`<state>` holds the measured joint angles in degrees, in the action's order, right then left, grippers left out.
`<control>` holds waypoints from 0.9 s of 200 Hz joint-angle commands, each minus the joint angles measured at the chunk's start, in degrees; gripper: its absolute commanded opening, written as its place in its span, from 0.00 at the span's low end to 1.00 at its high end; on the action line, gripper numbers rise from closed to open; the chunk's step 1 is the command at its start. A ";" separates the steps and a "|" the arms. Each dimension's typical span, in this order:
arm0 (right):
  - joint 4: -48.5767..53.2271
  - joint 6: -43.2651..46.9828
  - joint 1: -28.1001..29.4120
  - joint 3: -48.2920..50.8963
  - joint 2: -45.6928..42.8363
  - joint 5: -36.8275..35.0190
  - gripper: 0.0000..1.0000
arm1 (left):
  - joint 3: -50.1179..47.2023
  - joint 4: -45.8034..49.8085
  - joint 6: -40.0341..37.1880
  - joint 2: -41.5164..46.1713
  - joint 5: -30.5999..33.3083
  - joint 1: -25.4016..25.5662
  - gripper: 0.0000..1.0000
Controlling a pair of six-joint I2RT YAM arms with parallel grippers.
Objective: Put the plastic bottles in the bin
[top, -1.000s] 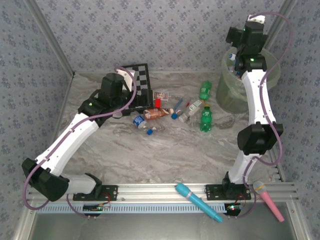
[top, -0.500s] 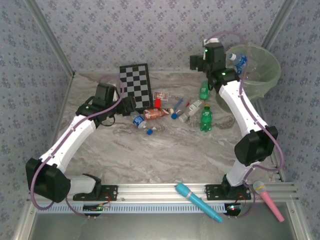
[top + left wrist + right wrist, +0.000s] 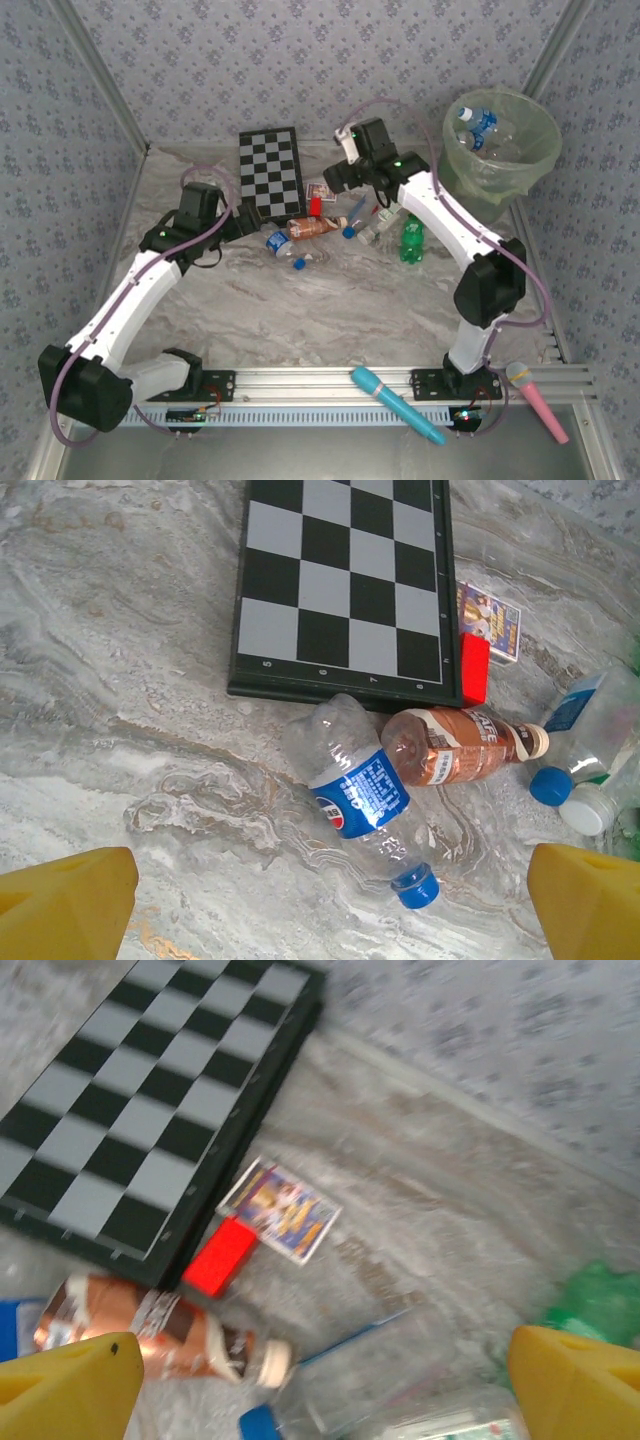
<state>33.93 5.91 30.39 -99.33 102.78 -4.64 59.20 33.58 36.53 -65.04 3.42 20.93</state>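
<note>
Pepsi logo on blue label of clear bottle (image 3: 358, 798); tiny numerals along edge of chessboard (image 3: 340, 580).

a black-and-white chessboard (image 3: 270, 170) lies flat at the far side of the marbled table (image 3: 330, 310), with a small red block (image 3: 315, 206) against its right edge by the nearer corner. a small picture card (image 3: 322, 190) lies just beside the block. a blue microphone (image 3: 397, 404) and a pink microphone (image 3: 537, 400) rest across the metal rail (image 3: 300, 382) at the near edge, well apart.
</note>
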 commanded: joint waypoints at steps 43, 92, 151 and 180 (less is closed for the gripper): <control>9.31 11.28 1.50 0.37 8.15 4.55 0.91 | -0.58 2.32 0.82 3.50 0.54 -1.02 1.00; 4.32 19.00 2.88 7.00 9.01 1.14 0.88 | -0.97 1.28 -0.63 4.48 -1.04 -1.06 1.00; -1.42 25.90 6.92 5.21 14.11 -1.26 0.81 | 1.49 4.09 -1.72 4.48 -0.69 -1.06 1.00; -5.27 30.03 9.61 4.98 16.81 -4.69 0.80 | 2.70 5.00 -1.55 4.57 -0.54 -1.02 1.00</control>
<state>32.95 30.37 37.89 -92.51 117.08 -5.41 58.83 36.73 35.86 -61.80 3.05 20.25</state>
